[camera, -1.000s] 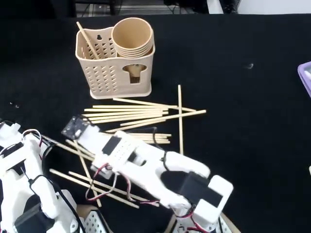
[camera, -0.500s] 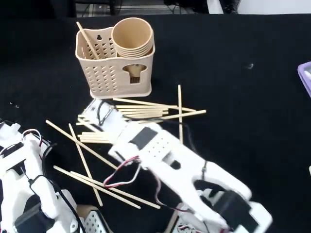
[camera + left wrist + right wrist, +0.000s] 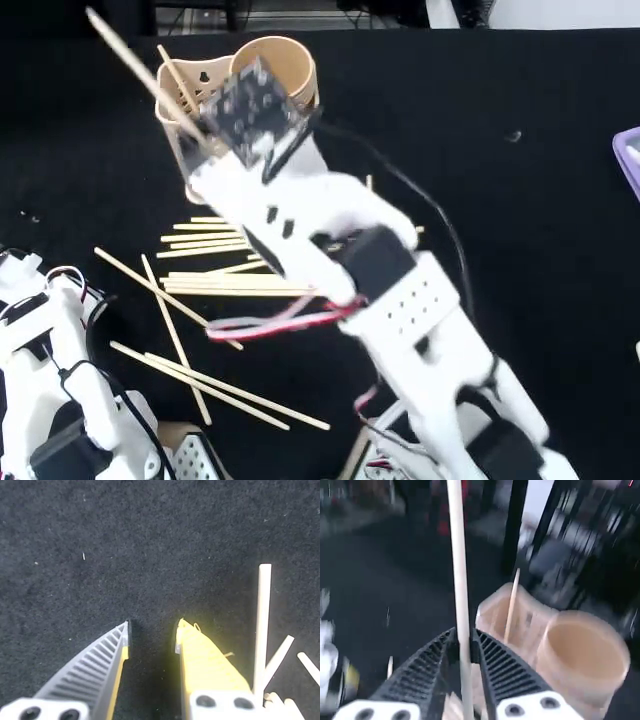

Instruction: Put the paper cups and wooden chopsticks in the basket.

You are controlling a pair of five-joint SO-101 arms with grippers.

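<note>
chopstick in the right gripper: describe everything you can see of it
The held chopstick is a thin, straight, pale wooden stick, plain along its visible length. The right gripper has it clamped between black ribbed fingers, a long end sticking out past them. It is off the table, tilted, by the basket, not inside.

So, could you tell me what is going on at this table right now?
The right gripper is shut on a wooden chopstick, holding it up close to the basket, which has a stack of paper cups and one chopstick inside. Many more chopsticks lie loose on the black table. The left gripper sits open, low over the table.
</note>
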